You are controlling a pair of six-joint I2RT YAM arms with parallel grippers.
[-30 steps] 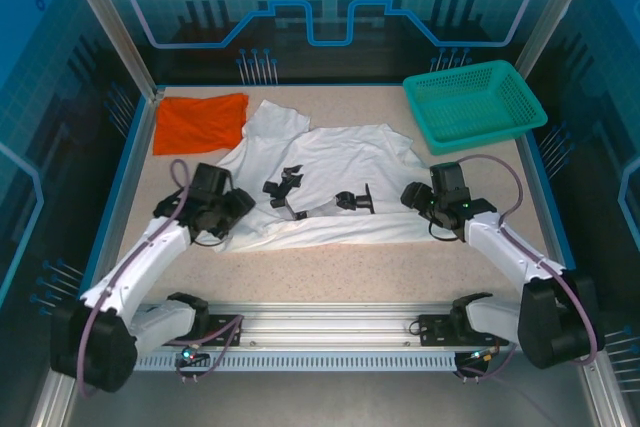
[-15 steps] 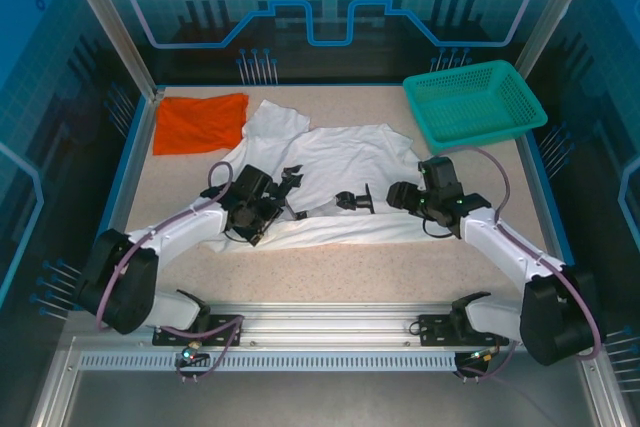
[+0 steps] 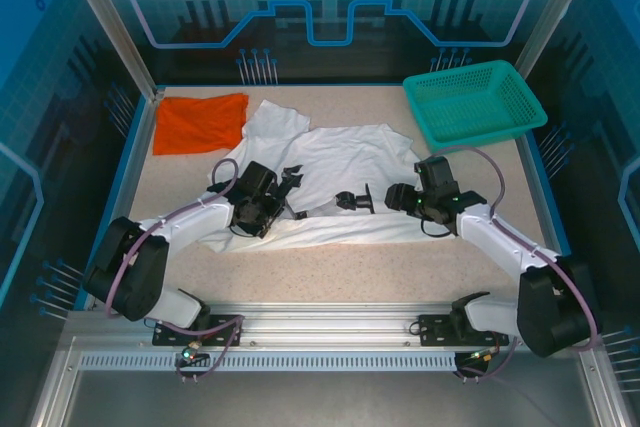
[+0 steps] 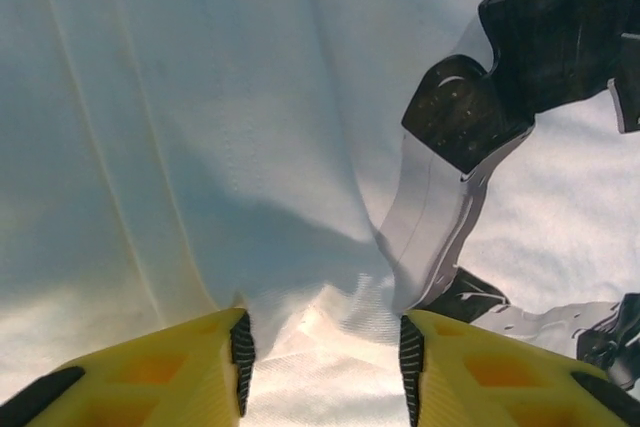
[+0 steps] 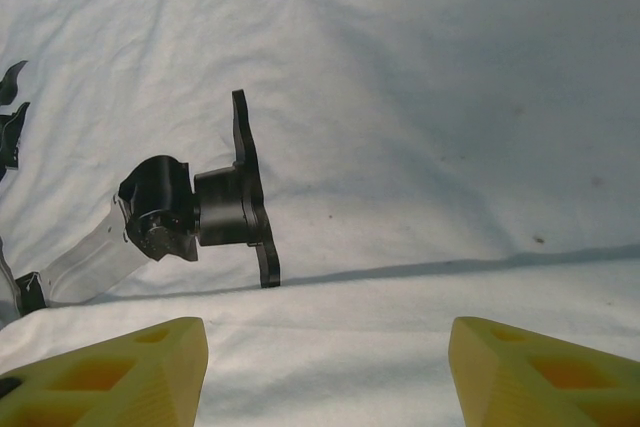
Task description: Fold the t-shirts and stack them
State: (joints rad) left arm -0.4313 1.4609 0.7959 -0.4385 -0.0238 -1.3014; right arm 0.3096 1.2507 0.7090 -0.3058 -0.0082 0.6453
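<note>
The white t-shirt (image 3: 340, 162) lies spread across the middle of the table, its near part folded over, with a black printed graphic (image 3: 355, 199) showing. The orange-red t-shirt (image 3: 200, 122) lies folded at the back left. My left gripper (image 3: 276, 209) is down on the white shirt's left part. In the left wrist view its jaws (image 4: 322, 347) stand apart with a raised ridge of white cloth (image 4: 330, 332) between the pads, not pinched. My right gripper (image 3: 393, 197) hovers over the shirt's right part, part open above a fold edge (image 5: 420, 269).
A teal mesh basket (image 3: 475, 102) stands at the back right corner. Blue rails (image 3: 125, 162) border the table. Bare tabletop (image 3: 350, 267) runs along the front between the shirt and the arm bases.
My left gripper has swung right from the shirt's left edge onto the cloth beside the graphic. The right gripper has shifted a little left over the shirt.
</note>
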